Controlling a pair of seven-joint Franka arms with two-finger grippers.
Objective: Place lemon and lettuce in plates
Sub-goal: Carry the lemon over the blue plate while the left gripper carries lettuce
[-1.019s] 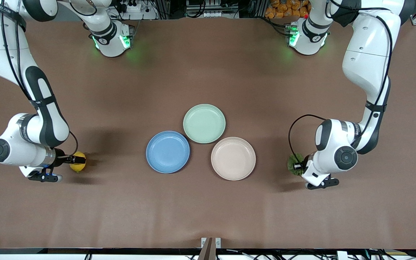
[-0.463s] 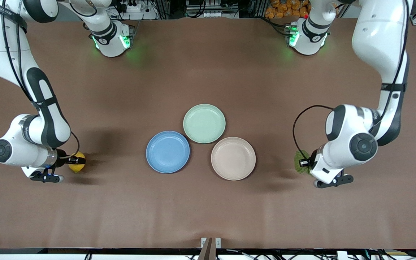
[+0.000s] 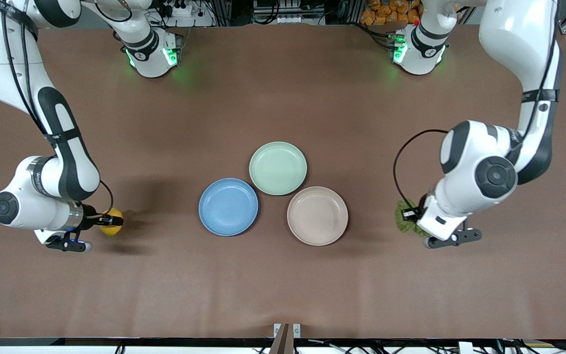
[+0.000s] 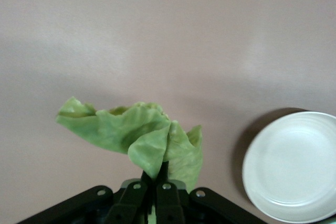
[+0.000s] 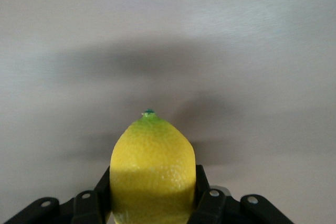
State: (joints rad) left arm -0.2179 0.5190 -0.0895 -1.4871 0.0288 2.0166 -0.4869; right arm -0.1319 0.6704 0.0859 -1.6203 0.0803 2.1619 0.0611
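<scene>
- The beige plate lies nearest the front camera, with the blue plate just beside it at about its nine o'clock. Both are empty.
- The lemon sits at the right arm's end of the table, pinched between the jaws of the right gripper. In the right wrist view the lemon points its green tip straight out from the right gripper, long axis in line with the fingers.
- From the lemon, the blue plate lies at about three o'clock in the front view, well apart. The right arm is the nearer arm to it.
- The lettuce hangs at the left arm's end, its base clamped in the tightly pressed jaws of the left gripper. In the left wrist view the lettuce fans out crumpled above the left gripper.
- From the lettuce, the beige plate lies at nine o'clock, near.
- A mint plate lies farthest from the camera, close to both others.
- Hard to judge: whether the lemon is clear of the table. The left arm hides much of the leaf.
</scene>
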